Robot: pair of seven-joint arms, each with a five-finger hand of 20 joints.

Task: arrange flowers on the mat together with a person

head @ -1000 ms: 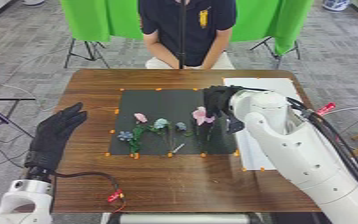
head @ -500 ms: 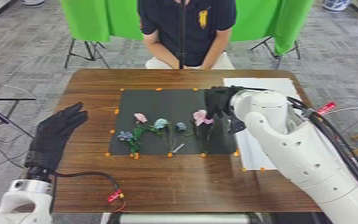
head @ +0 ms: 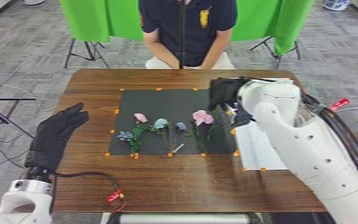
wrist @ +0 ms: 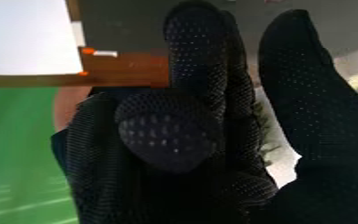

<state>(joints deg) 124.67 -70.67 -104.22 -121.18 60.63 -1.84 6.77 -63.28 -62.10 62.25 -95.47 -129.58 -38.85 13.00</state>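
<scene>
1. Worktop (head: 175, 185): brown wood, bearing a black mat (head: 171, 100) with small orange markers around its edges. A white sheet (head: 260, 150) lies to the right of the mat.
2. Flowers: all noted items lie on the mat, heads towards the far side, stems towards the robot. From left to right – a blue flower (head: 126, 135), a pale pink flower (head: 140, 117), a pale turquoise flower (head: 161, 123), a small blue-violet flower (head: 181, 126) and a larger pink flower (head: 202, 117). Green foliage fills the space around the stems at the left.
3. Small white item (head: 178, 148): on the mat near its near edge, set at a slant; its nature cannot be determined.
4. Left hand (head: 58, 129): at the worktop's left side, well apart from the mat. Fingers extended and relaxed, nothing in them.
5. Right hand (head: 222, 95): over the mat's far right part, near the larger pink flower. In the right wrist view the fingers (wrist: 198, 45) are curled in, one bent towards the camera – the thumb stands apart from them. No hold on any flower is observed.
</scene>
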